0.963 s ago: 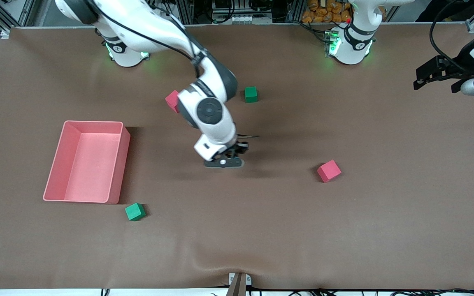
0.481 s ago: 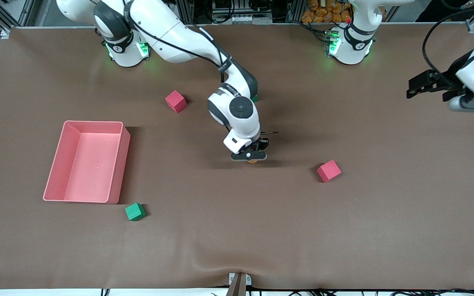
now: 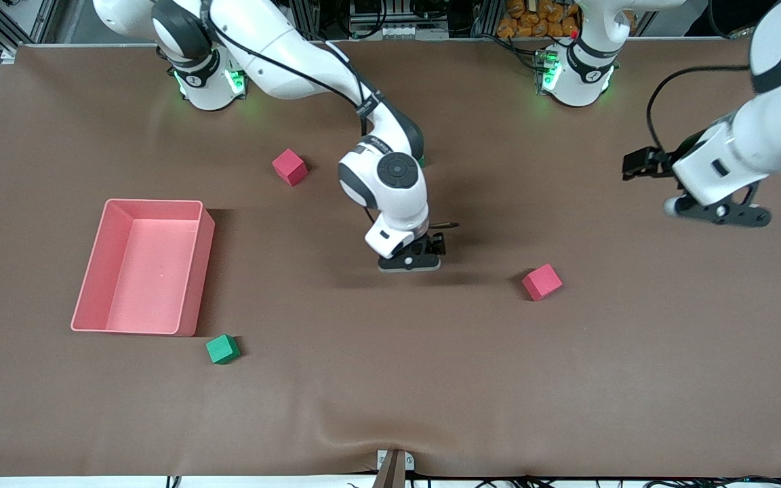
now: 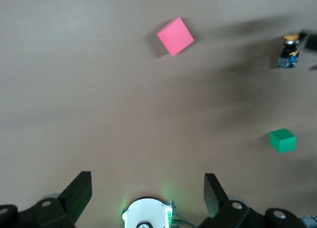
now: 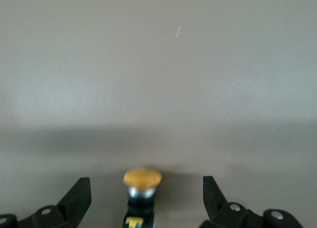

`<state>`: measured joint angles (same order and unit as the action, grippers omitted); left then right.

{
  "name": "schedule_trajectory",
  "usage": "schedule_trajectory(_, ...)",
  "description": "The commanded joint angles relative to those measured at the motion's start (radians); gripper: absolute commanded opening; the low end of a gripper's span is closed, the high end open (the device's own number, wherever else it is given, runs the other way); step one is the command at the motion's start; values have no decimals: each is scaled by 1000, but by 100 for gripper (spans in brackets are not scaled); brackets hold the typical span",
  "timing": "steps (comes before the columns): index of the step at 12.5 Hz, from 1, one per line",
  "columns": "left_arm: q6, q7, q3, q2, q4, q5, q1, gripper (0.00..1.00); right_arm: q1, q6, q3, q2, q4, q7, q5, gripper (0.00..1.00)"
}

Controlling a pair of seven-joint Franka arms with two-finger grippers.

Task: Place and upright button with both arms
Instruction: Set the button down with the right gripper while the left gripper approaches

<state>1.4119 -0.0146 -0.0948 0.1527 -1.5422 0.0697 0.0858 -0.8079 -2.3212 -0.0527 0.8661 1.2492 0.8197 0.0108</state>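
Note:
The button [image 5: 142, 188], with an orange cap and a black body with yellow and blue bits, sits on the brown table between the spread fingers of my right gripper [image 5: 146, 196]. Neither finger touches it, and it shows its side to the wrist camera. In the front view the right gripper [image 3: 421, 256] is low over the table's middle and hides the button. The left wrist view shows the button [image 4: 289, 52] farther off. My left gripper [image 3: 636, 166] is open and empty, in the air over the left arm's end of the table, and also shows in its own view [image 4: 146, 181].
A pink cube [image 3: 542, 281] lies between the two grippers. Another pink cube [image 3: 289, 166] and a green cube [image 3: 420, 161], mostly hidden by the right arm, lie nearer the bases. A pink bin [image 3: 194, 271] and a green cube [image 3: 222, 348] are toward the right arm's end.
My right gripper moved toward the left arm's end and settled low over the table's middle. My left arm swung in from the table's end toward the middle and came lower.

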Motion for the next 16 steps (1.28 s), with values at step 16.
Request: schedule_trajectory(16, 582, -271, -23, 646, 188, 87, 437, 100, 726, 653, -25, -903, 455, -807, -2, 100)
